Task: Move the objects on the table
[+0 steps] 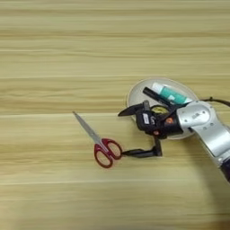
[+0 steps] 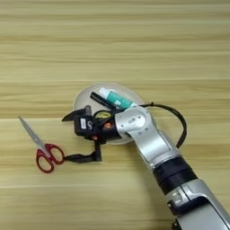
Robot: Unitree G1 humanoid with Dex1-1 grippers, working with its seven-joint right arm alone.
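The wood-grain table [image 1: 54, 45] fills the view. Nearest lie the red-handled scissors [image 1: 99, 143], blades pointing far-left. The right gripper [image 1: 128, 132] is spread wide, its near finger just beside the handles. Beyond, the beige plate [image 1: 137, 92] holds a black marker [image 1: 155, 96] and a glue stick [image 1: 170, 93].

Scissors [image 1: 99, 144] beside loaded plate [image 1: 137, 92]

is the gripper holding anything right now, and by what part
Nothing is held. The right gripper is open, one black finger over the plate rim, the other reaching beside the scissors at their red handles, with nothing between them.
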